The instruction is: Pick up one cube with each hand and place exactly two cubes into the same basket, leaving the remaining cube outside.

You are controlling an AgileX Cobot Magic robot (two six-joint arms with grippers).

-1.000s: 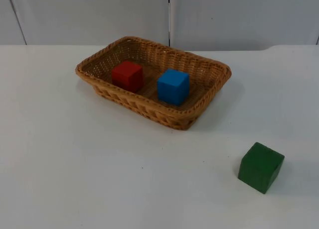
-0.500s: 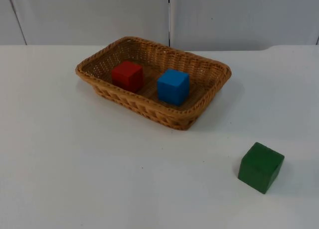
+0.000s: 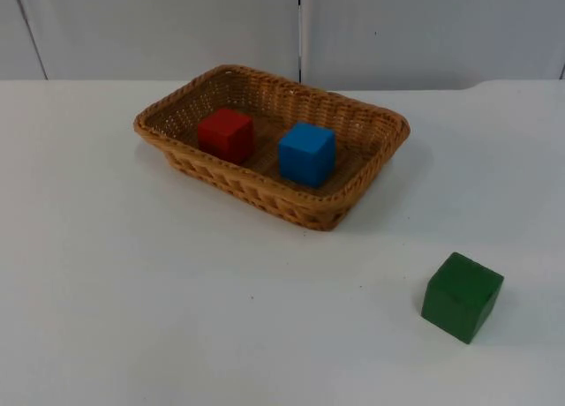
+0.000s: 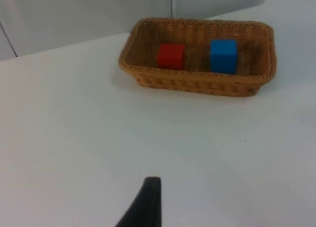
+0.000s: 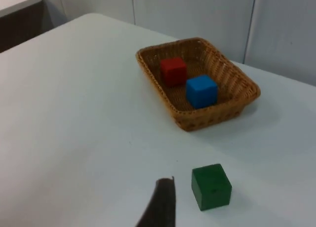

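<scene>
i see no change since a second ago; red cube (image 3: 226, 134) and blue cube (image 3: 307, 153) sit in wicker basket (image 3: 371, 150); green cube (image 3: 462, 296) outside; task looks complete; i cannot tell either gripper's opening; both arms move.

left gripper (image 4: 148, 202) raised above table, right gripper (image 5: 163, 202) likewise

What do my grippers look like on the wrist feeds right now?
One plain black fingertip of each: the left gripper's fingertip is a tapered, matte wedge narrowing to a blunt end; the right gripper's fingertip is similar and slimmer. No markings or pads are discernible on either.
</scene>
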